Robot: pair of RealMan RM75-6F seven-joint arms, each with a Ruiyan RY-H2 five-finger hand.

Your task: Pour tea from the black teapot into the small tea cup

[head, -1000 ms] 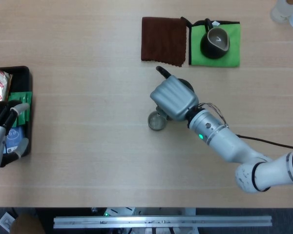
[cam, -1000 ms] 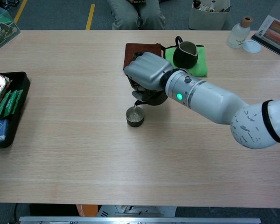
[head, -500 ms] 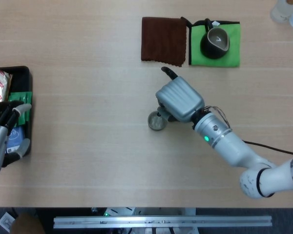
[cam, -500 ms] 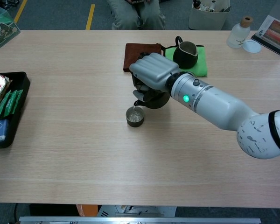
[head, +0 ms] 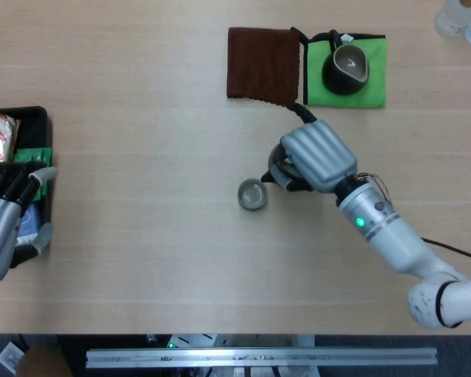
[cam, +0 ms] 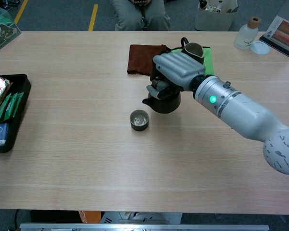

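My right hand [head: 317, 155] [cam: 178, 70] grips the black teapot [cam: 163, 100] [head: 281, 177] from above, and the pot sits nearly level just right of the small tea cup [head: 252, 194] [cam: 139, 119]. The spout points left toward the cup but stands clear of its rim. Pale liquid shows inside the cup. In the head view the hand covers most of the pot. My left hand [head: 4, 224] hangs at the far left edge over the black tray [head: 38, 118], fingers apart, holding nothing.
A brown cloth [head: 263, 65] [cam: 143, 58] and a green cloth [head: 369, 75] bearing a dark pitcher [head: 345, 67] [cam: 191, 54] lie at the back. The tray holds snack packets [cam: 6, 107]. A bottle [cam: 245, 33] and book stand far right.
My right hand has carried the teapot to the right, away from over the cup, and tipped it back toward level. The stream into the cup has stopped. My left hand barely moved.
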